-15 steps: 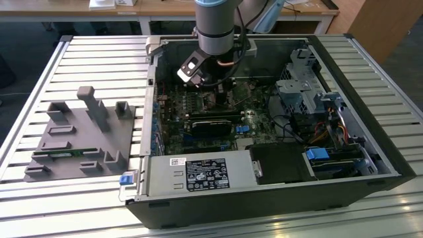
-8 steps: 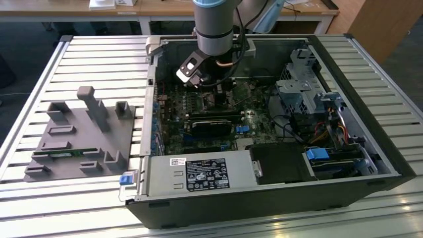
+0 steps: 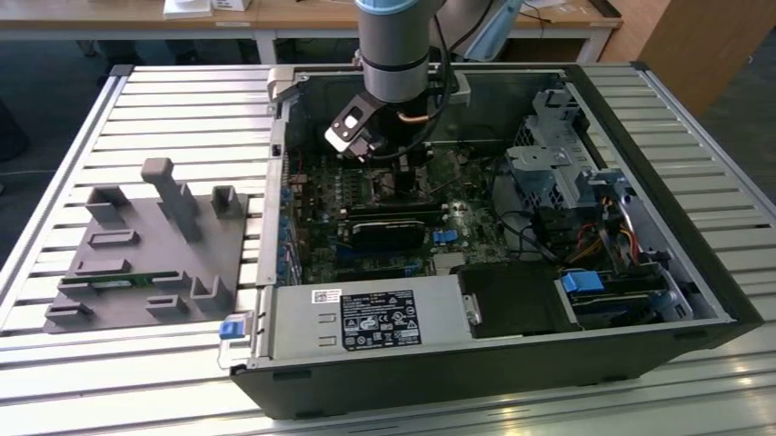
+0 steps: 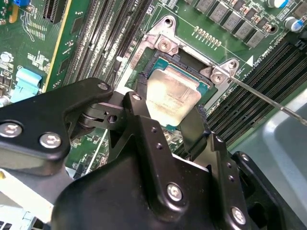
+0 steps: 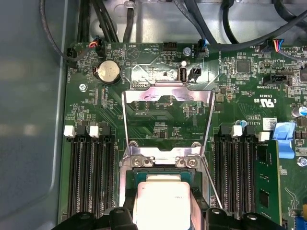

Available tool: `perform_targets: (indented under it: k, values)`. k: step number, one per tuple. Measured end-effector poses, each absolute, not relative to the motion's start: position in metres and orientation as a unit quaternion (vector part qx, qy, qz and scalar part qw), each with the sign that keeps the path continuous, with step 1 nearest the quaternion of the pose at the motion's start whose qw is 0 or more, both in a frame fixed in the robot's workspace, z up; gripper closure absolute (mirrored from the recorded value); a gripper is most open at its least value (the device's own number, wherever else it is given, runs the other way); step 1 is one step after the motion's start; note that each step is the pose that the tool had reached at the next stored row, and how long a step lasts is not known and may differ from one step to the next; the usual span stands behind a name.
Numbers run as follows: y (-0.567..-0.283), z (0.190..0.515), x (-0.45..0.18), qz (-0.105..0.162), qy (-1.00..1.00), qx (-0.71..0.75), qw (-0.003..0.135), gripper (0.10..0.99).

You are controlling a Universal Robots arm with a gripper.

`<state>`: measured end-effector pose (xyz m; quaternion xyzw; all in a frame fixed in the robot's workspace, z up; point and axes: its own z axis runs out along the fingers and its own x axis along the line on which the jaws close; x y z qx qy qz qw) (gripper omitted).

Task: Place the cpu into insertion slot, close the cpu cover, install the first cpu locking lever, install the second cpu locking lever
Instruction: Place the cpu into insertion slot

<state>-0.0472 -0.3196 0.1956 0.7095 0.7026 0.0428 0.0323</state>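
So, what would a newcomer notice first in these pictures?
The arm reaches down into the open case, in the middle of the exterior view. In both wrist views its tool grips the silvery cpu over the slot; the cover is swung open.

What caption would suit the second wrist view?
The gripper holds the cpu over the insertion slot on the motherboard.

My arm [image 3: 394, 54] is a grey tube capped pale blue; the claw [image 4: 165, 112] is matt black with silver screws [image 4: 174, 191], black cables [image 3: 441, 54] looping just behind it.
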Motion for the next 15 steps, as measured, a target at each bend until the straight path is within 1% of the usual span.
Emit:
perform_targets:
  k: [15]
  values:
    - [-0.3198,0.1956,-0.0471,0.043,0.700,0.712,0.032,0.561]
